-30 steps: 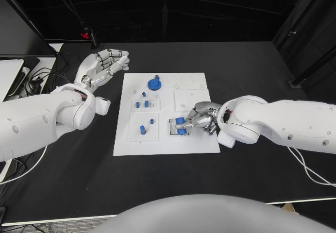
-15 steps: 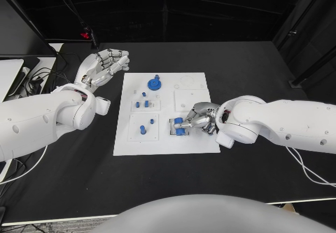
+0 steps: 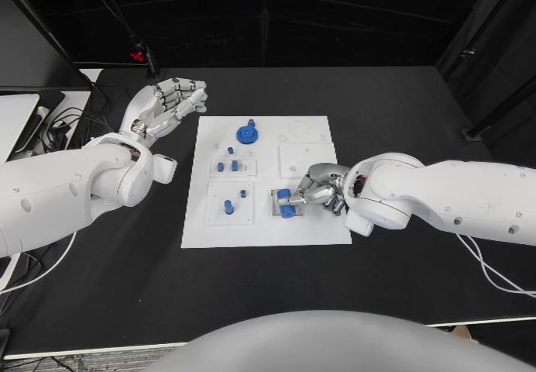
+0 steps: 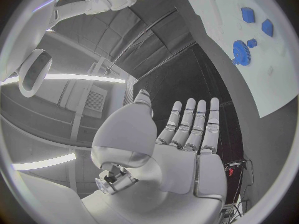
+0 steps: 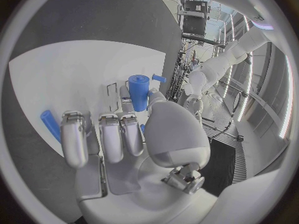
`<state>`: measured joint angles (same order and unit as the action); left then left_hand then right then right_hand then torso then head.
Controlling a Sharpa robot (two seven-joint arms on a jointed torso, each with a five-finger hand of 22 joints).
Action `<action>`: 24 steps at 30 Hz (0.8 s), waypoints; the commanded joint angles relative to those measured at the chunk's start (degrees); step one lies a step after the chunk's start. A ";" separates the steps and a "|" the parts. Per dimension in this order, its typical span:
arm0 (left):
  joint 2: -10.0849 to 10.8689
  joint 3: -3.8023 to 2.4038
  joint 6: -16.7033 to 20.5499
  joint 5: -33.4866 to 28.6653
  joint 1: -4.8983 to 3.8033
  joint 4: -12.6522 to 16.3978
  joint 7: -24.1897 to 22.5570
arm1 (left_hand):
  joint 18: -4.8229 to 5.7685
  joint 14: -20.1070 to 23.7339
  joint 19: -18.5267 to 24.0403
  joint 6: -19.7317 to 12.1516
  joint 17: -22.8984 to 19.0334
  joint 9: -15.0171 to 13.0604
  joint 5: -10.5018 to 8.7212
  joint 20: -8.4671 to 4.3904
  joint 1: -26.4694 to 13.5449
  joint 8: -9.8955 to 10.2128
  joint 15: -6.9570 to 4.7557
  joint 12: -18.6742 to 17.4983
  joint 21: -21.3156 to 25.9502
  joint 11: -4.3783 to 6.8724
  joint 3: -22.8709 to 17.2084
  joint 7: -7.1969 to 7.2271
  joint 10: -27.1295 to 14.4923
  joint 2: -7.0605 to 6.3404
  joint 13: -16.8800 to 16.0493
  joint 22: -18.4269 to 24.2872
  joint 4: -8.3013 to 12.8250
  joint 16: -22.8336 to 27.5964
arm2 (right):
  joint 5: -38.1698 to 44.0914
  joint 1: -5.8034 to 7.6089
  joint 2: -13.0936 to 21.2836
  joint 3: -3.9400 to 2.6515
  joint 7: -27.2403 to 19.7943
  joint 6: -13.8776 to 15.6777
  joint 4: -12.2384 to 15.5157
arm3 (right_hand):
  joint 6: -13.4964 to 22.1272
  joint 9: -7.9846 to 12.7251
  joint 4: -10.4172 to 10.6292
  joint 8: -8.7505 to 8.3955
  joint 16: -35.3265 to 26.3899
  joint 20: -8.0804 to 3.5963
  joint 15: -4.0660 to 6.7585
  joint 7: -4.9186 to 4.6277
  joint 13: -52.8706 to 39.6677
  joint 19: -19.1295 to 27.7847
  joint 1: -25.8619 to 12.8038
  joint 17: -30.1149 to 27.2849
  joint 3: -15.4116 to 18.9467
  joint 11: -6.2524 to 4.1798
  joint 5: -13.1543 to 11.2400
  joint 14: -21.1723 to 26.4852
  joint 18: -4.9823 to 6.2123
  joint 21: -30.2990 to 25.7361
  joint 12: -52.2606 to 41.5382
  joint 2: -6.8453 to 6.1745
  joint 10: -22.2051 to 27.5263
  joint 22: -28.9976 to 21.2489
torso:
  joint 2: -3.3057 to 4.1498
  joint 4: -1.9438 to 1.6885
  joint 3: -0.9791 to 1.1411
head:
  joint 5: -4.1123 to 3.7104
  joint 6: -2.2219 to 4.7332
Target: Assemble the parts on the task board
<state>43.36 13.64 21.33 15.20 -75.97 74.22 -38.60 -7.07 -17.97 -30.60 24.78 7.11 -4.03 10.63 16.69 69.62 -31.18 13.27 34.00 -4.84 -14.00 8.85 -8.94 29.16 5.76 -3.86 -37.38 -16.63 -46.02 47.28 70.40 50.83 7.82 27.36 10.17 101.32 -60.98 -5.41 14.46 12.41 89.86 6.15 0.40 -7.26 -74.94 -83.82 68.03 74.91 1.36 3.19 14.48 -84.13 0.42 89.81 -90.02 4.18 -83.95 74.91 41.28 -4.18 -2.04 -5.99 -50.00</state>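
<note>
My left hand (image 3: pixel 166 105) hovers above the black surface (image 3: pixel 111 256), just off the task board's (image 3: pixel 266 232) far left corner, fingers straight and spread, holding nothing. On the task board, the blue gear (image 3: pixel 245 136) stands near the far edge, toward that hand. Nearer me, two small blue pegs (image 3: pixel 227 166) sit in a rectangular plate, and another blue peg (image 3: pixel 227 207) stands in the plate below it. Right of those pegs, my right hand (image 3: pixel 318 190) rests over the board's right half, fingers curled in beside a blue cylinder (image 3: pixel 285 203) lying in a metal fixture; I cannot tell whether my fingers actually grip it.
</note>
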 commanded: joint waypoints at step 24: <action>-0.13 -0.06 -0.62 -0.16 -0.09 0.03 -0.27 | 0.30 0.35 -0.17 -0.35 -0.16 0.10 0.36 -0.13 0.17 -0.41 0.12 0.38 -0.29 0.01 0.41 -7.41 -0.41 0.29 0.09 0.08 -0.05 -0.39 | 3.22 0.07 -0.82 -0.04 1.74 0.30 -0.37 | 1.85 -1.04 2.08 -0.81 0.14 0.39 -0.66 -0.66 -15.06 -6.18 -2.58 15.09 5.36 0.93 -5.34 -5.87 -0.42 0.19 0.02 0.11 -6.05 15.09 | -0.02 0.03 -0.01 | -0.02 0.00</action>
<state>43.28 13.64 21.20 15.20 -75.97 74.19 -38.53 -7.07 -17.97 -30.60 24.78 7.00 -3.98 10.64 16.68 69.62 -31.41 13.26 34.00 -4.84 -14.00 8.85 -8.94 29.16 5.76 -3.87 -37.38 -16.63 -46.04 49.96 70.38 50.07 7.82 28.80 10.31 100.88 -59.48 -6.38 16.51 11.75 89.86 6.15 0.20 -8.00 -74.94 -83.82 66.10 74.91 6.33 3.60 9.65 -83.93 0.42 89.81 -90.02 4.15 -83.93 74.91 41.27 -4.18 -2.05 -6.02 -50.00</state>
